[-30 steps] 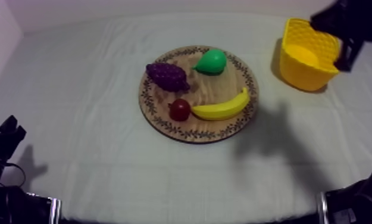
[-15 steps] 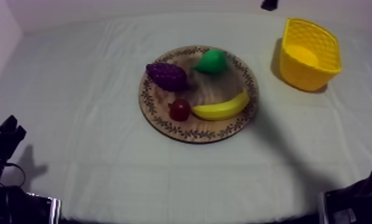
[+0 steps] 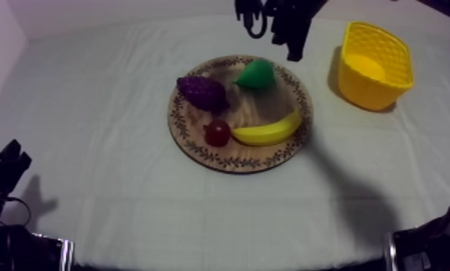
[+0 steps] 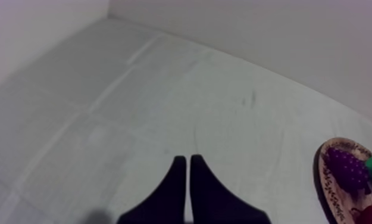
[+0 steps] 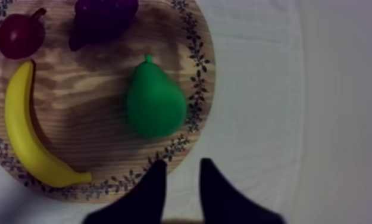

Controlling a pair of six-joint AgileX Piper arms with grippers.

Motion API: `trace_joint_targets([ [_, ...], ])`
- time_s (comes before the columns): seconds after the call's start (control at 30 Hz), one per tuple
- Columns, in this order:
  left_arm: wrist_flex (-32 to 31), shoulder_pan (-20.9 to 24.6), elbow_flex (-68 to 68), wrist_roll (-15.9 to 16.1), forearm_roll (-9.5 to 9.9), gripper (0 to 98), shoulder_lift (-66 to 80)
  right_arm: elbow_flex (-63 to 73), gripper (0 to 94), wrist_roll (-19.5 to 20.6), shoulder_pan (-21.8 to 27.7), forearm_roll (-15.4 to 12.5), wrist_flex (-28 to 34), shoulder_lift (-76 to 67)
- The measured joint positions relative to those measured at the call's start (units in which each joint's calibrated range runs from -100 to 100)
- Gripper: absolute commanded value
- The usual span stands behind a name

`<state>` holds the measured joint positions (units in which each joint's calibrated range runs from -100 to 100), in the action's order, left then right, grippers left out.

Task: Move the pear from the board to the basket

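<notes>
1. The right gripper (image 5: 182, 164) has its two black fingers apart with nothing between them, and it grips nothing. The tips hang over the patterned rim of the wooden board (image 5: 197, 71), just beside the broad end of the pear (image 5: 155, 107) and clear of it.
2. In the top view the right arm (image 3: 278, 18) is a dark mass at the far edge, above the pear and cut off by the frame. Its fingers cannot be made out there.
3. The pear lies on its side on the board, near the far rim, with its stem towards the grapes (image 5: 105, 12).
4. The left gripper (image 4: 185, 158) has its fingers pressed together in a narrow wedge and holds nothing. It is over bare cloth (image 4: 164, 89), well apart from the board.
5. The banana (image 3: 271, 132) and the small red fruit (image 3: 217, 132) lie along the near side of the board. The right wrist view cuts off the grapes. The left wrist view cuts off the board.
6. The yellow basket (image 3: 371, 94) stands on the cloth to the right of the board, apart from it.
</notes>
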<state>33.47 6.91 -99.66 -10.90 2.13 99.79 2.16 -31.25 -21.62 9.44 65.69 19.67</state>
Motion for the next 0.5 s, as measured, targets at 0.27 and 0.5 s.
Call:
trace_joint_targets([
  [0.27,0.0,0.0,0.0,0.0,0.0,0.1,0.0,-0.43,88.3,-0.84,0.65,-2.4,-3.72,-0.28],
  [0.5,0.0,0.0,0.0,0.0,0.0,0.1,0.0,1.37,86.6,-1.4,0.41,-3.75,-2.9,1.64],
])
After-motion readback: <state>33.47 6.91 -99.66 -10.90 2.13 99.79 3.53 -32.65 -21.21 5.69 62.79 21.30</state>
